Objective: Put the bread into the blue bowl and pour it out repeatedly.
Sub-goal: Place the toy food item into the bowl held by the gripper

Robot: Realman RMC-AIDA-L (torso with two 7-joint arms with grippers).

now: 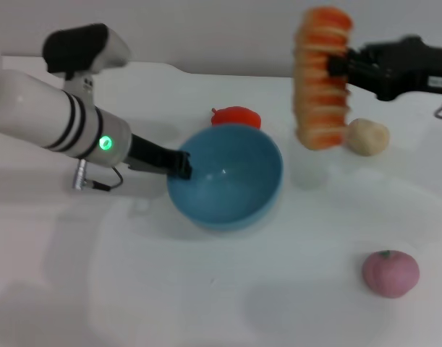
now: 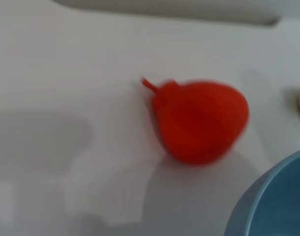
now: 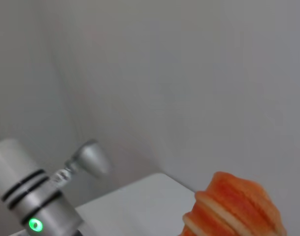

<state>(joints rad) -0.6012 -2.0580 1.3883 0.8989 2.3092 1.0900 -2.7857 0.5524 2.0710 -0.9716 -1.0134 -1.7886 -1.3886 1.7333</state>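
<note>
The right gripper (image 1: 335,66) comes in from the right side of the head view, raised above the bench (image 1: 228,289), with its fingers clamped on the bread (image 1: 322,79); the bread hangs upright in the air, its orange-and-cream stripes facing the camera, its lower end above the bench and just beside a small beige lump (image 1: 367,136) that lies behind and to the right of it; the right wrist view shows only the top end of the bread (image 3: 233,206) against the pale wall, with the left arm (image 3: 27,196) and its green light farther off; the blue bowl (image 1: 228,177) stands upright near the middle of the bench, to the left of the bread and apart from it, with nothing inside; the left gripper (image 1: 179,163) reaches in from the left and its dark fingers are closed on the bowl's left rim; the left arm's white forearm with black bands and a green light lies above the bench to the left of the bowl; a red pepper-like thing (image 1: 236,116) lies just behind the bowl, partly hidden by its far rim in the head view; the left wrist view shows that red thing (image 2: 201,120) lying on the bench with a short stem, and the curved blue rim of the bowl (image 2: 272,196) near it; a pink round fruit (image 1: 391,272) sits near the front right of the bench, well apart from the bowl.
</note>
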